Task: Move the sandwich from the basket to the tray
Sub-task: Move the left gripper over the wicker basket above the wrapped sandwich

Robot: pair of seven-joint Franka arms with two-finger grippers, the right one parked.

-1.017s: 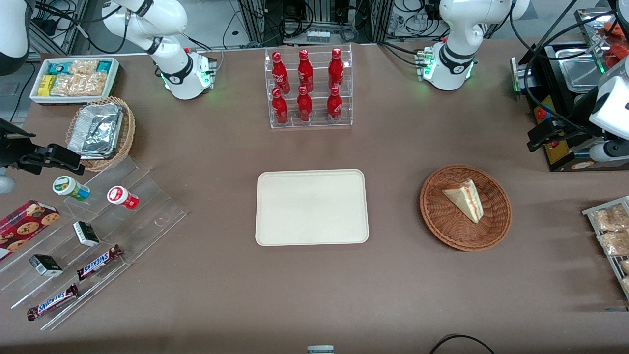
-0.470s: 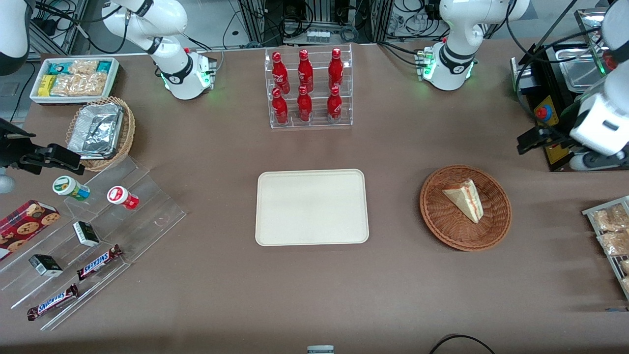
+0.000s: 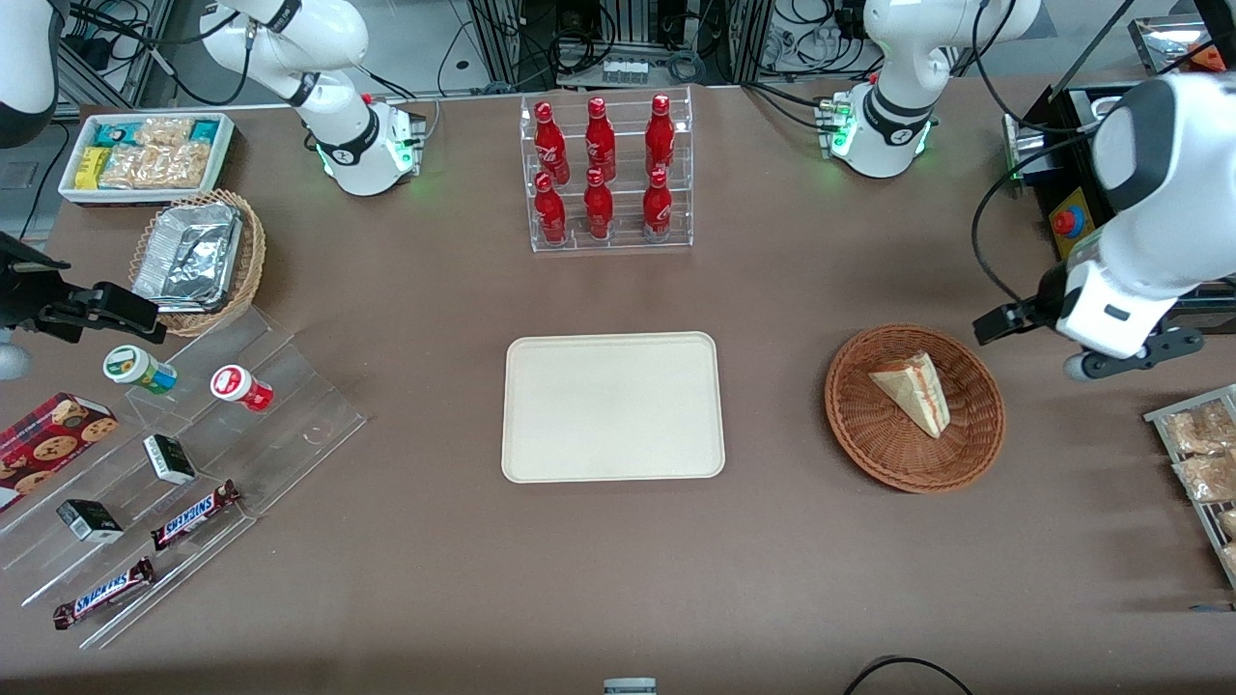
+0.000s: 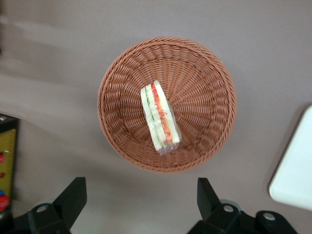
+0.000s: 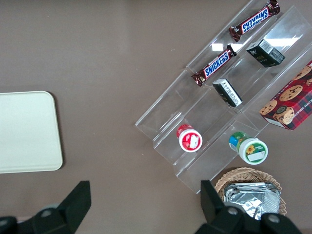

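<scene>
The sandwich (image 3: 914, 392) is a clear-wrapped wedge that lies in the round reddish-brown wicker basket (image 3: 874, 444). The cream-white tray (image 3: 612, 405) is flat on the table beside the basket, toward the parked arm's end, with nothing on it. My left gripper (image 3: 1130, 355) hangs above the table beside the basket, toward the working arm's end. In the left wrist view the gripper (image 4: 139, 195) is open wide and holds nothing. The sandwich (image 4: 159, 118), the basket (image 4: 204, 73) and a corner of the tray (image 4: 297, 175) all show there.
A clear rack of red bottles (image 3: 605, 174) stands farther from the camera than the tray. A black machine (image 3: 1072, 222) and a wire rack of snack packs (image 3: 1197, 454) flank my gripper. A stepped acrylic display (image 3: 193, 463) and a tan foil basket (image 3: 198, 256) sit toward the parked arm's end.
My left arm has come down toward the table, with hardly any level movement of its gripper. The sandwich, basket and tray have not moved.
</scene>
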